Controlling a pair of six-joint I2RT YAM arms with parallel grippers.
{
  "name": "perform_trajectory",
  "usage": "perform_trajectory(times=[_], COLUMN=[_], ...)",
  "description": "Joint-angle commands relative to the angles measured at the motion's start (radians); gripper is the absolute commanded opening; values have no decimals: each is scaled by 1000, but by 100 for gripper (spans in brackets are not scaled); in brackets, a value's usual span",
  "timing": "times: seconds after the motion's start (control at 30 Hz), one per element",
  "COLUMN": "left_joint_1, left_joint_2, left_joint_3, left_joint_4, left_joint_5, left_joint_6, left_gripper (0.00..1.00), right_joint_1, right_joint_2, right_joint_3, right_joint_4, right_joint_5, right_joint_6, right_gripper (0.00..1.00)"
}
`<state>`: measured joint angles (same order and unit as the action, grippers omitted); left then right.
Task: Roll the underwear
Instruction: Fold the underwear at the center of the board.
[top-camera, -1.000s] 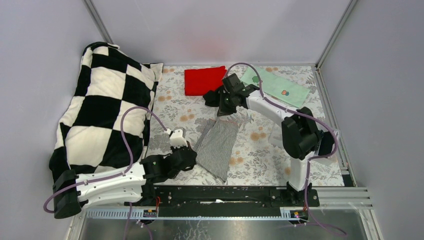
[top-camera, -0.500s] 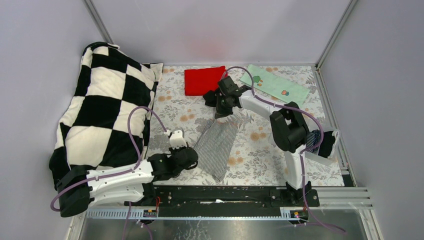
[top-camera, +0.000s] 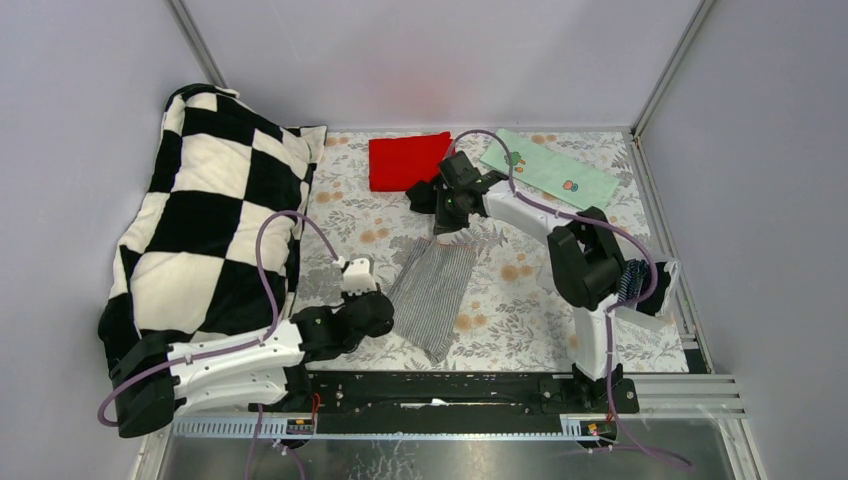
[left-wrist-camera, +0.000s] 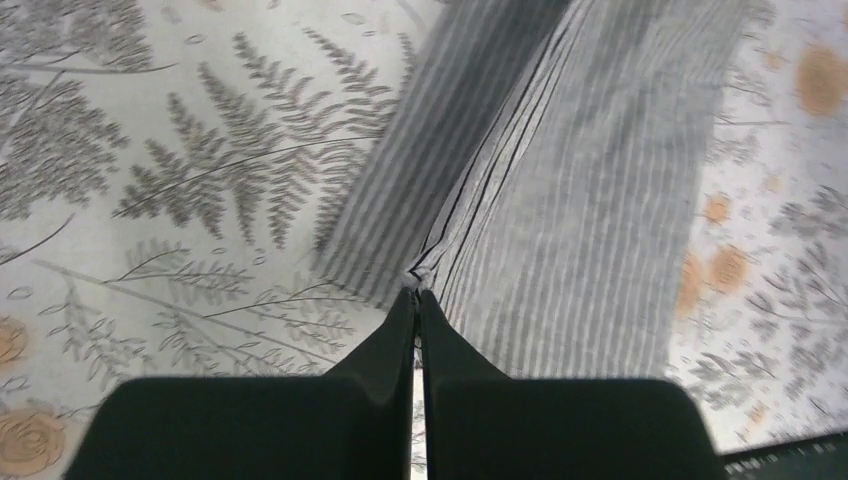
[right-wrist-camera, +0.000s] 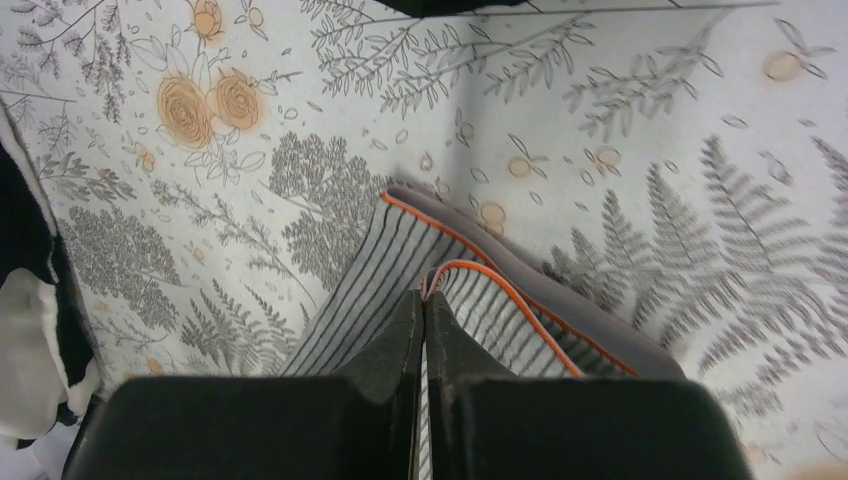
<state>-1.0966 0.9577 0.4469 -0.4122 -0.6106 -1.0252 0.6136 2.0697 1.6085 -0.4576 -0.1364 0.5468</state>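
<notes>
Spread at the centre of the floral-covered table (top-camera: 520, 320): grey pinstriped briefs (top-camera: 432, 290), stretched from 1 to 7 o'clock. Pinched at the 9 o'clock edge, right on a seam, by the closed left gripper (left-wrist-camera: 415, 297). Clamped at the 12 o'clock end, on the orange-trimmed waistband, by the closed right gripper (right-wrist-camera: 424, 297). Beyond, toward 12 o'clock, a red cloth (top-camera: 408, 160); at 1 o'clock, a pale green printed cloth (top-camera: 550, 172); at 9 o'clock, a checkered pillow (top-camera: 215, 210).
</notes>
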Motion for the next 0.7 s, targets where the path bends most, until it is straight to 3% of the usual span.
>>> perform_trajectory(times=[0.0,0.13,0.3,0.67], left_joint_1=[7,-18,-137,-289], left_joint_2=[-35,43,181,482], left_joint_3=[62,146,271,469], left_joint_4=[168,260,321,450], left_joint_5=[141,275,307,362], left_joint_6=[165,238,263,220], left_gripper=[0,0,0,0], right_joint_1=[5,5,-14,-127], right_joint_2=[-180,-271,-436,-677], right_joint_3=[-42,-92,-222,-483], right_joint_4=[-4,-76,-108,-128], right_joint_5=[98,193,294,284], right_joint_6=[-19,-41,-46,-100], right_gripper=[0,0,0,0])
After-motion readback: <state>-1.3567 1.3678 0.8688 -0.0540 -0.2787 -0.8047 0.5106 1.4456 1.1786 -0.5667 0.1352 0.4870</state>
